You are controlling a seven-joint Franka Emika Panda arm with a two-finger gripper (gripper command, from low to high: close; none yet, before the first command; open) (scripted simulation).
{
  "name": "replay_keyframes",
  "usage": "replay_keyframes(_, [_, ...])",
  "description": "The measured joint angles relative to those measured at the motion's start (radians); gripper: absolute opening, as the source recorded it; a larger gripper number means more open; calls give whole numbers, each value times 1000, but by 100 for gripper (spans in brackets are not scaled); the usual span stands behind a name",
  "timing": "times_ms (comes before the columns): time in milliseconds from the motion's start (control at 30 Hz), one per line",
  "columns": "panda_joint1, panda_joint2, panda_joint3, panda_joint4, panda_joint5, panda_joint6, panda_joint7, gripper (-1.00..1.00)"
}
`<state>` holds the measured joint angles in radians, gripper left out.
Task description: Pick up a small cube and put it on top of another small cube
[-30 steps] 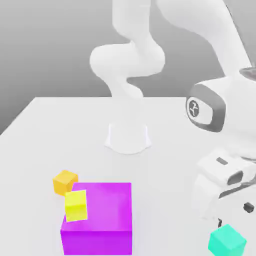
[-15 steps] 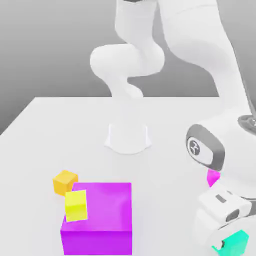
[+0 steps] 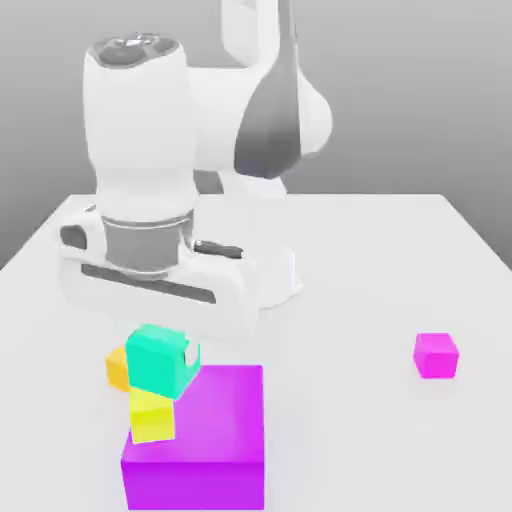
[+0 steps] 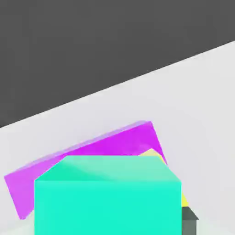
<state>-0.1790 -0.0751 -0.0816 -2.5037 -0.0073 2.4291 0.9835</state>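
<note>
The small teal cube [image 3: 158,360] hangs directly under the white hand, with my gripper [image 3: 160,358] shut on it. Just below it sits the bright yellow cube [image 3: 152,416], resting on the front left part of the big purple block [image 3: 205,440]. The teal cube's underside looks to be touching or almost touching the yellow cube's top; I cannot tell which. In the hand view the teal cube [image 4: 108,197] is very close in front, with a sliver of the yellow cube [image 4: 151,154] and the purple block [image 4: 92,149] behind it.
A darker orange cube [image 3: 117,366] lies on the table just behind the purple block, partly hidden by the teal cube. A small magenta cube [image 3: 436,354] sits at the exterior view's right. The arm's white base [image 3: 285,270] stands at the table's middle back.
The gripper closed on the teal cube at the front right, then carried it across to the exterior view's left, over the yellow cube. The magenta cube came into sight.
</note>
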Motion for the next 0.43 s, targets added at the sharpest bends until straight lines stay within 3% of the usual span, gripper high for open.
replay_keyframes(67, [2,54,-3,-21,9,74,-2,-100])
replay_keyframes(100, [-7,79,5,-29,12,107,-4,100])
replay_keyframes(300, [-4,91,5,-33,12,124,-3,100])
replay_keyframes(433, [-5,-1,3,-7,-1,6,6,100])
